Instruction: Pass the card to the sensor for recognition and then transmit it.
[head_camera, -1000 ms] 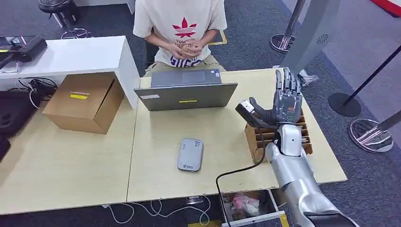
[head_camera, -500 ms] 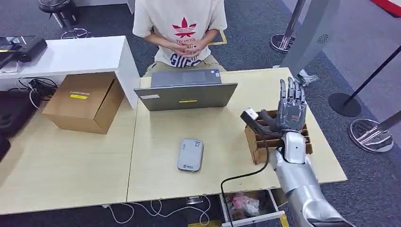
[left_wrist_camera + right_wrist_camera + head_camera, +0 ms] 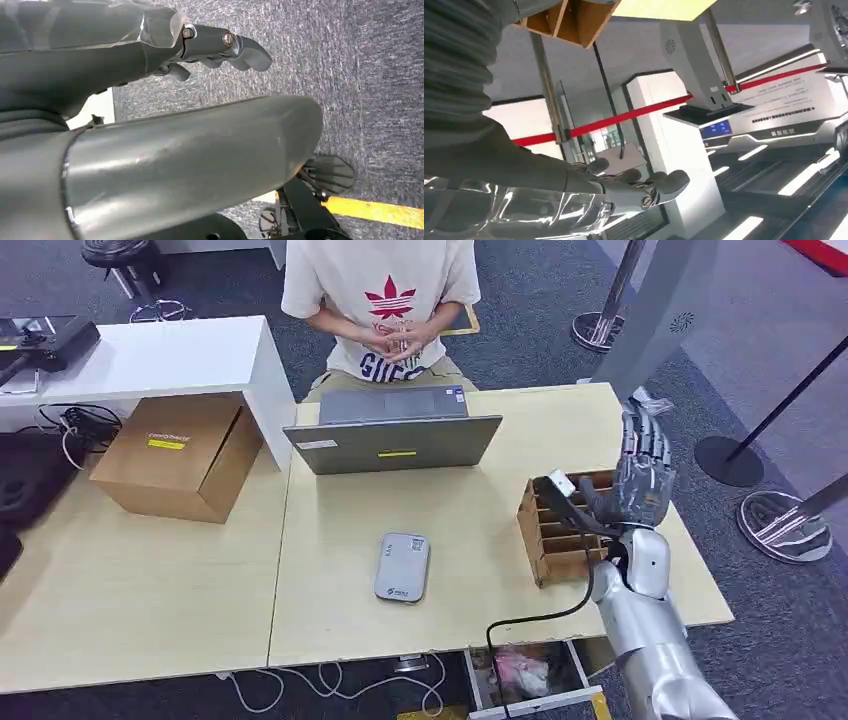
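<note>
1. Table (image 3: 150,610): the pale wooden surface extends from below the right hand (image 3: 640,485) far across to its thumb side and carries all task items.
2. Person (image 3: 385,300): seated beyond the table, diagonally ahead of the right hand on its thumb side, hands clasped at the body. By judgement this is the recipient of the final handover.
3. Laptop (image 3: 395,435): stands between the person and the sensor, ahead of the hand and well to its thumb side.
4. Card rack (image 3: 555,535): a brown slotted holder directly beneath the right hand, its slots running across the table. Individual cards in the slots are too small to confirm.
5. Sensor (image 3: 403,567): a grey flat reader lying on the table, well apart from the right hand on its thumb side, long axis running roughly toward the laptop. The coming move turns on this offset: any card taken from the rack must travel sideways to the sensor.
6. Right hand: raised over the rack, fingers extended upward and apart, thumb spread toward the sensor. A small pale tab shows at the thumb tip; whether it is a card cannot be told, so the grip state is undetermined.
7. Left hand (image 3: 220,47): hangs over grey carpet, far from the table, fingers extended, nothing visible in them. The right hand is the nearer hand.
</note>
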Available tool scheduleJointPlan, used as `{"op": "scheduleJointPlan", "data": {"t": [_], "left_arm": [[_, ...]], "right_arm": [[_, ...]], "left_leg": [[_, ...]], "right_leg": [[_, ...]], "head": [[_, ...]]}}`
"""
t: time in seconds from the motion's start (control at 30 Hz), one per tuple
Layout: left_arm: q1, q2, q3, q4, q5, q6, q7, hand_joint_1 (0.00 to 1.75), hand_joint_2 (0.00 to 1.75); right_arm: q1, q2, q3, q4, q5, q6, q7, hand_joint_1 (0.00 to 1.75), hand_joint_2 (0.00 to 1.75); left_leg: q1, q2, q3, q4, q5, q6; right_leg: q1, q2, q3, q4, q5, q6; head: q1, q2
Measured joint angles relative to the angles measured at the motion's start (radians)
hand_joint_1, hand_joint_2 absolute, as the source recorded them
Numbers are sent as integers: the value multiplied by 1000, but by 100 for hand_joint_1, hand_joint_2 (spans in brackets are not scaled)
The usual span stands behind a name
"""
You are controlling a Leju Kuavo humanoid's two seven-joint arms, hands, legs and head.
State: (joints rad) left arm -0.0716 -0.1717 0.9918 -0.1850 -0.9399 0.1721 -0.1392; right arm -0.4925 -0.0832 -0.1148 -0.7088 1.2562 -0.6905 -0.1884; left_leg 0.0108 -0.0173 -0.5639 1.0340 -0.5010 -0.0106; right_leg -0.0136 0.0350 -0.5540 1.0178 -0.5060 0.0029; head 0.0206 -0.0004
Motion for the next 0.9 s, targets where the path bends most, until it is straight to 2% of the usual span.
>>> {"op": "scheduleJointPlan", "data": {"t": [0.1, 0.17, 0.23, 0.33, 0.47, 0.73, 0.83, 0.9], "left_arm": [[0, -1, 1, 0, 1, -2, -1, 0, 0], [1, -2, 4, 0, 4, -2, -5, 0, 0], [1, -2, 7, 0, 4, -2, -2, 0, 0], [1, -2, 8, 0, 4, -2, 3, 0, 0], [1, -2, 10, 0, 4, -2, 5, 0, 0], [6, -1, 11, 0, -3, -5, 3, 0, 0], [7, -1, 11, 0, -5, -5, 2, 0, 0], [8, -1, 11, 0, -7, -5, 1, 0, 0]], "right_arm": [[0, -1, -4, 0, -18, 0, -5, 0, 175], [-8, -6, -5, 0, -58, 16, 25, 0, 175], [-19, -16, 9, 0, -68, 53, 67, 0, 175], [-37, -38, 44, 0, -69, 153, 123, 0, 175], [-54, -66, 89, -4, -77, 213, 162, 0, 175], [-45, -108, 136, -33, -80, 243, 208, 0, 175], [-30, -114, 137, -59, -90, 227, 214, 0, 175], [-14, -117, 137, -80, -104, 181, 201, 0, 175]], "left_leg": [[0, 0, 0, 0, 0, 0], [0, 0, 0, 0, 0, 0], [0, 0, 0, 0, 0, 0], [0, 0, 0, 0, 0, 0], [0, -2, 0, 0, 0, 0], [0, -2, -1, 0, 0, 0], [0, -2, -1, 0, 0, 0], [0, -2, -1, 0, 0, 0]], "right_leg": [[0, 0, 0, 0, 0, 0], [0, 0, 0, 0, 0, 0], [0, 0, 0, 0, 0, 0], [0, 0, 0, 0, 0, 0], [0, -2, 0, 0, 0, 0], [0, -2, 0, 0, 0, 0], [0, -2, 0, 0, 0, 0], [0, -2, 0, 0, 0, 0]], "head": [[0, 0], [0, 0], [0, 0], [0, 0], [0, 0], [0, 0], [0, 0], [0, 0]]}}
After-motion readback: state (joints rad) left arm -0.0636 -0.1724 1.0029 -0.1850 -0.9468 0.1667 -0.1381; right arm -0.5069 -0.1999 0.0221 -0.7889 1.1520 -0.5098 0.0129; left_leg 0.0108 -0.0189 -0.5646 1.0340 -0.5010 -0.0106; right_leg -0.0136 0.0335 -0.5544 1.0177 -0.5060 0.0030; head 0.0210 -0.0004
